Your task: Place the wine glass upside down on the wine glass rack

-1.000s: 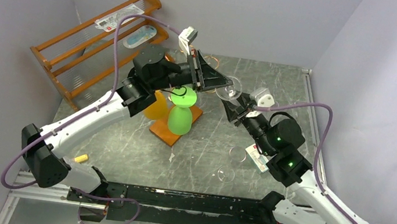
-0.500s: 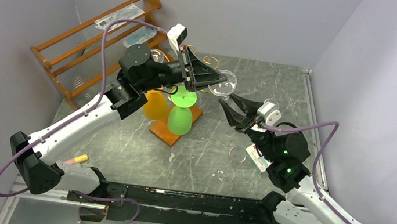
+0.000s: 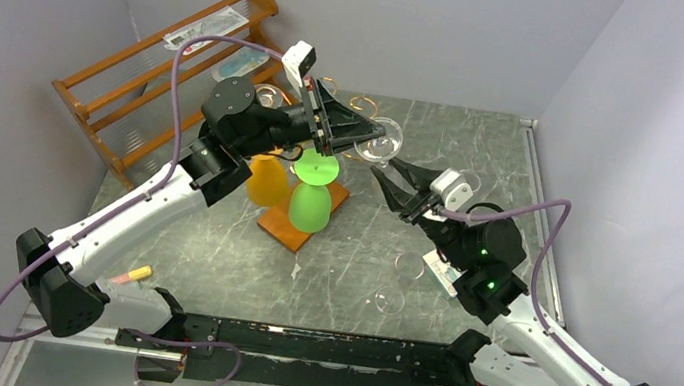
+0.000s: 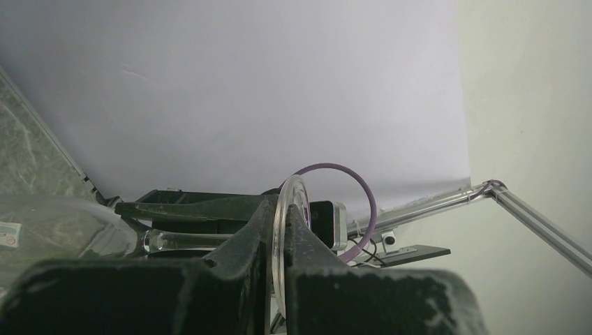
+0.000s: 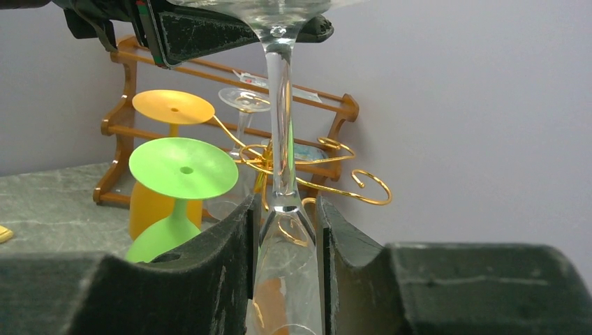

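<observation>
Near rack (image 3: 284, 228) | left hand (image 3: 364, 134) clamps wine glass (image 3: 385, 141) foot | right hand (image 3: 388, 169) shut on stem

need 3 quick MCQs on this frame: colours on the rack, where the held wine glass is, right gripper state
1. The coloured glasses hung on the wine glass rack are:
A) blue and red
B) green and orange
C) both purple

2. The wine glass in the left gripper is:
A) in the air beside the rack
B) hung on a rack arm
C) standing on the rack's base

3. The right gripper is:
A) shut on the stem
B) out of view
C) open, a finger on either side of the glass

Key: B, the green glass and orange glass hang foot-up; A, the left gripper pinches its foot, holding it aloft; A, the right wrist view shows its jaws shut on the stem.
</observation>
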`<state>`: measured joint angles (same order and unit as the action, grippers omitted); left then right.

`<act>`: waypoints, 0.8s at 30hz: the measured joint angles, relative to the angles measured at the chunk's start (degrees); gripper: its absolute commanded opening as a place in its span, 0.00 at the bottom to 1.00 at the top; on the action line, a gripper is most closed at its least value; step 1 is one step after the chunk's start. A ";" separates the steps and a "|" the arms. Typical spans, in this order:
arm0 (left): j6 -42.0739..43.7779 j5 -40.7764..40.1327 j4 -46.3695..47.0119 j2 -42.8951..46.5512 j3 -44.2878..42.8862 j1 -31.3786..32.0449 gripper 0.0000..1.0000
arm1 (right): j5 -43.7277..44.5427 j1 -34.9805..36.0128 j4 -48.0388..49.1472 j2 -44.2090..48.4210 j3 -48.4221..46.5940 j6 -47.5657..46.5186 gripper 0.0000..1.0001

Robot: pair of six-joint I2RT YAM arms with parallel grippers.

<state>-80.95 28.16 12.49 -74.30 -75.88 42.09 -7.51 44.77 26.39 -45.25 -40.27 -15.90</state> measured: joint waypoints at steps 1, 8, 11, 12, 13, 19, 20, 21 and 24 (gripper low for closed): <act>-0.07 -0.07 0.13 0.07 0.13 0.00 0.08 | 0.00 0.00 0.00 0.00 0.00 -0.02 0.00; -0.76 -0.57 1.09 0.26 0.87 0.00 0.35 | 0.81 0.04 0.13 0.17 0.00 0.28 0.00; -1.18 -0.63 1.81 0.26 1.11 0.00 0.41 | 1.49 0.09 -0.20 0.76 0.28 0.55 0.00; -1.33 -0.68 2.21 0.26 1.25 0.00 0.43 | 1.77 0.09 -0.26 1.07 0.44 0.63 0.00; -1.44 -0.70 2.56 0.26 1.38 0.00 0.46 | 1.99 0.09 -0.44 1.38 0.55 0.68 0.00; -1.55 -0.90 3.63 0.07 1.46 -0.35 0.67 | 3.96 0.09 -1.66 3.06 0.61 0.90 0.00; -1.36 -1.05 3.58 0.07 1.46 -0.44 0.70 | 4.48 0.09 -1.88 3.30 0.61 0.90 0.00; -1.01 -1.27 3.54 0.09 1.46 -0.61 0.74 | 4.92 0.09 -2.05 3.43 0.68 0.90 0.00; 1.51 -3.02 2.29 0.31 1.46 -1.29 0.84 | 7.37 0.09 -2.75 3.82 1.33 0.87 0.00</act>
<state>-79.44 25.15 14.79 -74.00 -74.41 40.80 -0.14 44.86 23.64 -41.43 -38.94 -15.03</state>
